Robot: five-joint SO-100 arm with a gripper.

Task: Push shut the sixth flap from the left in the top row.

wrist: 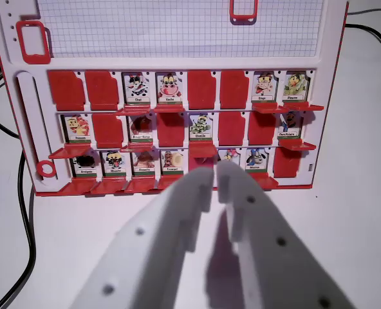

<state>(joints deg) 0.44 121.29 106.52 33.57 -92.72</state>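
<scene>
The game board (177, 96) stands on the white bench (351, 219), close beyond the fingertips, with three rows of eight flap positions in a red and white frame. In the top row, counted from the left, positions one, two, five and six show plain red faces; positions three, four, seven and eight show picture cards. The sixth flap (233, 89) sits in the right half of the top row, between a red face on its left and a picture card on its right. The white fingers (216, 170) occupy the near centre of the wrist view, tips in front of the bottom row, set close together with only a narrow slit between them and nothing held. Black cables (20, 212) run along the left side of the bench.
</scene>
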